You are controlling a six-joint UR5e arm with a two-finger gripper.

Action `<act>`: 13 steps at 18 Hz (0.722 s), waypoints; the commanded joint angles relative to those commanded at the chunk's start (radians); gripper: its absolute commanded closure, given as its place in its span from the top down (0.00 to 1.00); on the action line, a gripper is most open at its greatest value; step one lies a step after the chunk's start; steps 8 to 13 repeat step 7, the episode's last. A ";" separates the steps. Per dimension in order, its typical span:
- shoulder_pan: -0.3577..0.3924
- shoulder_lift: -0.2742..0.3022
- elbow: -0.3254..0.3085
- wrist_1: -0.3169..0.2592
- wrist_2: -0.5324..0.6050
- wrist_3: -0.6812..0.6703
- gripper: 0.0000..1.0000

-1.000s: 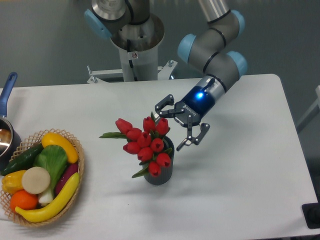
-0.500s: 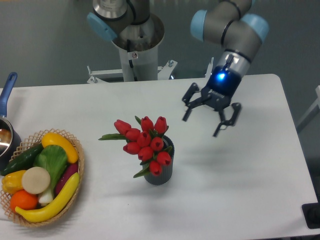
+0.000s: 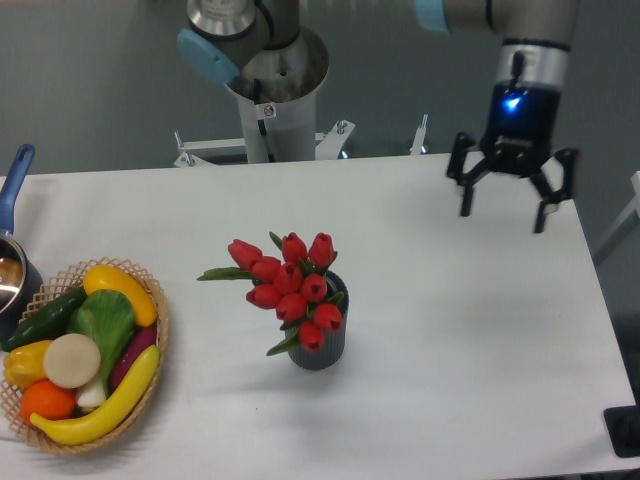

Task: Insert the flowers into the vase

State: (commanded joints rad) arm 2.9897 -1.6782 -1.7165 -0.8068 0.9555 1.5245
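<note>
Flowers: the tulips (image 3: 291, 287) stand in the vase (image 3: 322, 345), red buds spilling out to the left and above its mouth, a leaf poking left and another low on the left side.
Vase: upright near the middle of the table (image 3: 450, 340), dark and ribbed, its mouth mostly hidden by the buds.
Gripper: the gripper (image 3: 505, 209) hangs above the far right part of the table, well apart from the vase, pointing down, a blue light lit on its wrist.
Jaws: spread wide, with nothing between them.
Basket: a wicker basket (image 3: 155, 362) of toy fruit and vegetables at the near left edge.
Pot: a pot (image 3: 12, 262) with a blue handle at the left edge, behind the basket.
Base: the metal robot base (image 3: 273, 88) stands at the far side.
</note>
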 joint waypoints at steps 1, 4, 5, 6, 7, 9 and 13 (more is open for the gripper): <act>0.002 0.006 -0.003 -0.014 0.023 0.044 1.00; 0.018 0.031 0.000 -0.087 0.113 0.199 1.00; 0.023 0.035 0.000 -0.095 0.120 0.224 1.00; 0.026 0.038 0.000 -0.100 0.121 0.236 1.00; 0.029 0.041 -0.005 -0.100 0.121 0.237 1.00; 0.029 0.041 -0.005 -0.100 0.121 0.237 1.00; 0.029 0.041 -0.005 -0.100 0.121 0.237 1.00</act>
